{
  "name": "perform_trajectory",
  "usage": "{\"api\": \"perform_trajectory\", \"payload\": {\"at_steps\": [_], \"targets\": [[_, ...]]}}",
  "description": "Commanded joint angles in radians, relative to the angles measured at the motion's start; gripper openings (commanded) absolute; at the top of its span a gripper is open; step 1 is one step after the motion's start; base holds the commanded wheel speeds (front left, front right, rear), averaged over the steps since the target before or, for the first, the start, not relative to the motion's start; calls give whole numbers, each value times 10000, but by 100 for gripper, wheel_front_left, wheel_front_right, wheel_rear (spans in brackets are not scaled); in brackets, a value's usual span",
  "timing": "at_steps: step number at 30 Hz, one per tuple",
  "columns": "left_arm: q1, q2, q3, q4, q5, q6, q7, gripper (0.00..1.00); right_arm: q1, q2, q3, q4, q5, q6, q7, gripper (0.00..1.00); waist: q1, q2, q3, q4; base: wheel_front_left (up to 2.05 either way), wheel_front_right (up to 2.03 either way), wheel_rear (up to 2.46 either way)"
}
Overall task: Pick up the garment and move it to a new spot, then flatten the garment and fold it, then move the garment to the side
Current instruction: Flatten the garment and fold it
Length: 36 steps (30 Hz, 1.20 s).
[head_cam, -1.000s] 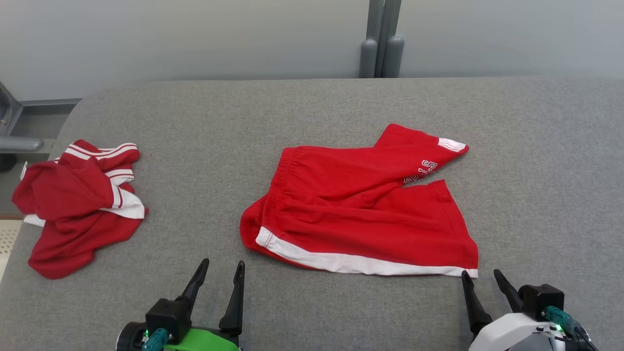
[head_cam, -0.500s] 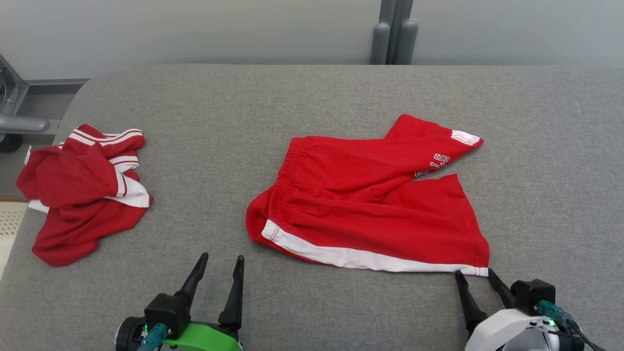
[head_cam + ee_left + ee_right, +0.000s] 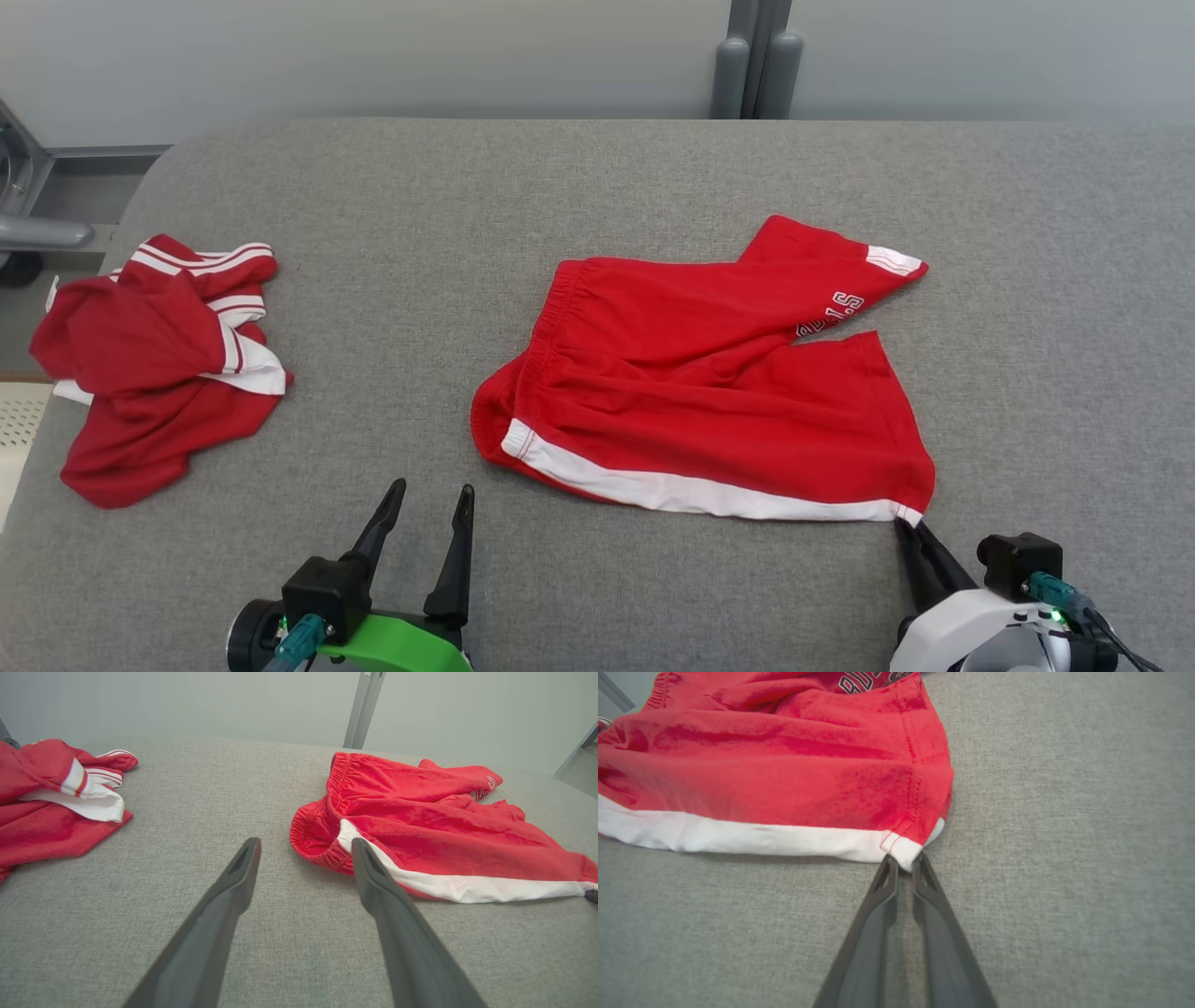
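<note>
**Head view: right pincer closed on the hem corner of the red shorts**

The red shorts lay spread, somewhat rumpled, at the centre of the frame and a little to its right, on the grey cloth desk. Their gathered waistband faced the left of the frame and the two legs ran to the right. The upper leg carried white lettering. A white stripe ran along the lower edge of the shorts.

At the stripe's right end, in the lower right of the frame, the right pincer's two dark fingers stood almost together on the corner of the hem. In the right wrist view the right pincer showed the white tip of that corner pinched between its fingertips, with the red shorts lying flat on the desk above them.

The left pincer sat at the lower left of the head view with its fingers spread apart and nothing between them, short of the waistband end. In the left wrist view the left pincer hung open above bare grey cloth, with the red shorts at the right of the frame.

A second red garment with white bands lay crumpled at the far left edge of the desk, well apart from the shorts. Behind the desk stood a pale wall and two grey posts at the top of the frame.
</note>
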Motion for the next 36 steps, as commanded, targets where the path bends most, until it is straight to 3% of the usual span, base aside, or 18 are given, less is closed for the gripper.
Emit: {"api": "perform_trajectory", "payload": {"at_steps": [1, 7, 19, 36], "targets": [[-137, 19, 8, 22, -2, -31, 4, 100, -134, -32, 8, 66, 78, -11, -28, 2, -1, -1, 7, 18, 0, 0, 0], [-151, 19, -29, 56, 21, -31, 4, 100, -214, -73, 78, 96, 97, -11, -28, 0, -1, -1, 0, 16, 0, 0, 0], [-896, 152, -1142, 932, -836, -32, 4, 100, 304, -632, 317, -72, 126, -12, -27, 0, -1, -1, 87, -536, 0, 0, 0], [-1783, 448, -1392, 2222, -1531, -32, 5, 100, 187, -547, 830, -116, 162, -12, -25, 0, -1, -1, 147, -1074, 0, 0, 0]]}}
